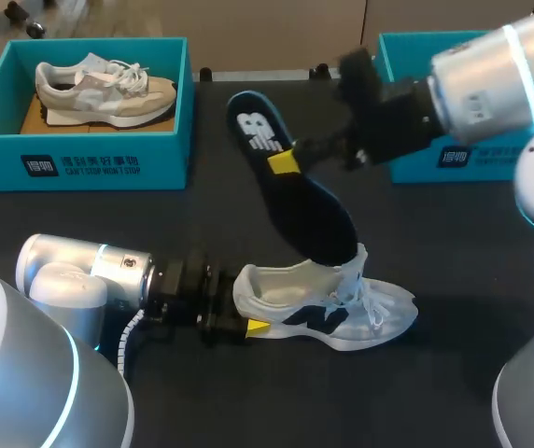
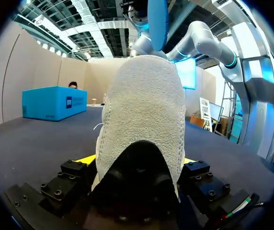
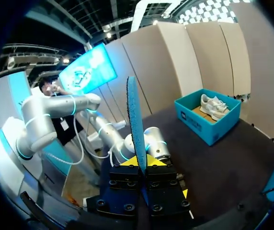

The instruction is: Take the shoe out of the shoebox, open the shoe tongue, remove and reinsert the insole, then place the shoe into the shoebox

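A white mesh shoe [image 1: 332, 303] with dark side marks stands upright on the black table, toe pointing right. My left gripper [image 1: 253, 327] is at its heel, and in the left wrist view the heel [image 2: 144, 105] fills the gap with both yellow-tipped fingers pressed against its sides. A dark blue insole [image 1: 290, 187] with a white logo slants above the shoe, its lower end in the air well above the shoe's opening. My right gripper [image 1: 286, 161] is shut on the insole's middle; in the right wrist view the insole [image 3: 137, 124] rises edge-on from between the closed fingers [image 3: 144, 165].
A teal shoebox [image 1: 80, 159] at the back left holds a beige and white shoe [image 1: 104, 89]. A second teal box [image 1: 416, 163] sits at the back right, behind my right arm. Bare black table lies in front of the shoe.
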